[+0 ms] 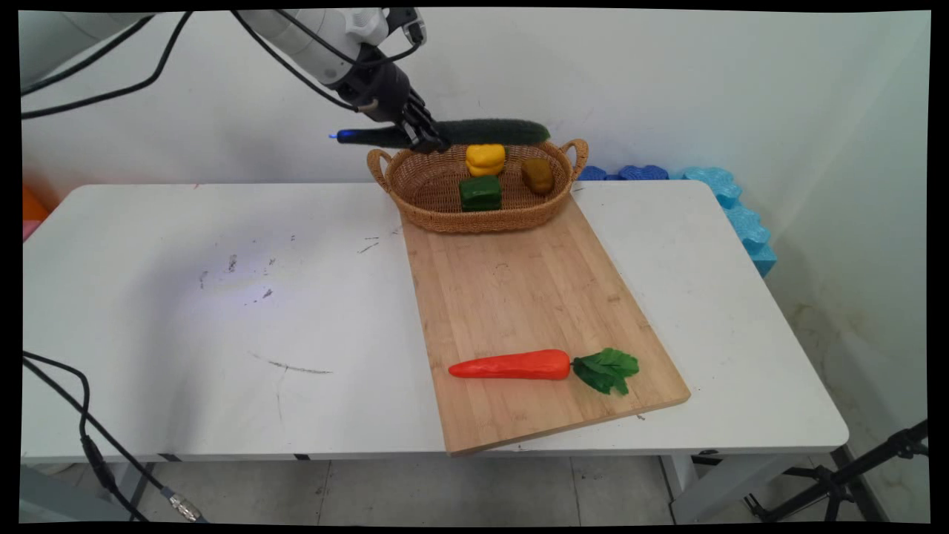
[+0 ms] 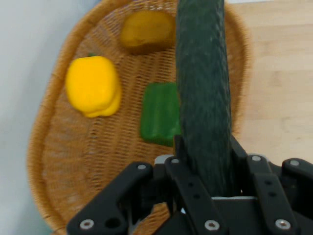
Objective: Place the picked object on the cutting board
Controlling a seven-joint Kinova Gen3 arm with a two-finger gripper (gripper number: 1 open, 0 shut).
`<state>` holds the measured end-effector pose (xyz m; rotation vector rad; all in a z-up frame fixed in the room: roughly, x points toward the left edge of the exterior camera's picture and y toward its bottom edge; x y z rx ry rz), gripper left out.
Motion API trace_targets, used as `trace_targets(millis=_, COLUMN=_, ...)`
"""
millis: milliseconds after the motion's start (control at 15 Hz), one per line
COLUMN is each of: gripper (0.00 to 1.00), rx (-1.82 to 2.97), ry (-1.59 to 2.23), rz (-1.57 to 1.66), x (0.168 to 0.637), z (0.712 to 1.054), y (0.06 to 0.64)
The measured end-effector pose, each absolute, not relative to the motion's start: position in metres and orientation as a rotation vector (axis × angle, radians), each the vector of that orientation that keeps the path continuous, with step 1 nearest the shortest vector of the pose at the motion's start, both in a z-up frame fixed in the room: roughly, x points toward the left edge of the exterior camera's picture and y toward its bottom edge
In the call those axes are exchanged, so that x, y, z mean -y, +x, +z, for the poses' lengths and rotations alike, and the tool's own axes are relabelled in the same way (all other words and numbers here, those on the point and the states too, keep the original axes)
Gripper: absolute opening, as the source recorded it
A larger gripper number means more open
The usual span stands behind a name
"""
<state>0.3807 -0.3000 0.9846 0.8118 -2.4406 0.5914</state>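
My gripper (image 1: 428, 139) is shut on a long dark green cucumber (image 1: 489, 132), held level in the air just above the far rim of a wicker basket (image 1: 437, 215). In the hand view the cucumber (image 2: 203, 93) runs up from between the jaws, over the basket (image 2: 63, 161). Inside the basket lie a yellow pepper (image 1: 485, 159) (image 2: 93, 86), a green pepper (image 1: 480, 193) (image 2: 159, 113) and a brown potato-like piece (image 1: 537, 175) (image 2: 146, 30).
The basket stands on the far end of a wooden cutting board (image 1: 519, 297). An orange carrot (image 1: 511, 366) with green leaves (image 1: 606, 370) lies near the board's front edge. Blue foam pieces (image 1: 730, 204) sit along the wall at the table's (image 1: 207, 311) back right.
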Motion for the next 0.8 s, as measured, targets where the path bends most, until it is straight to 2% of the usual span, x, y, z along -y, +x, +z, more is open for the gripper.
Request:
trace_targets(millis=333, gripper=0.0, rx=2.424, ry=0.785, rz=0.532, x=0.279, z=0.974, y=0.372)
trace_targets(millis=800, gripper=0.0, rx=2.42, ry=0.763, rz=0.496, x=0.263, z=0.935, y=0.361)
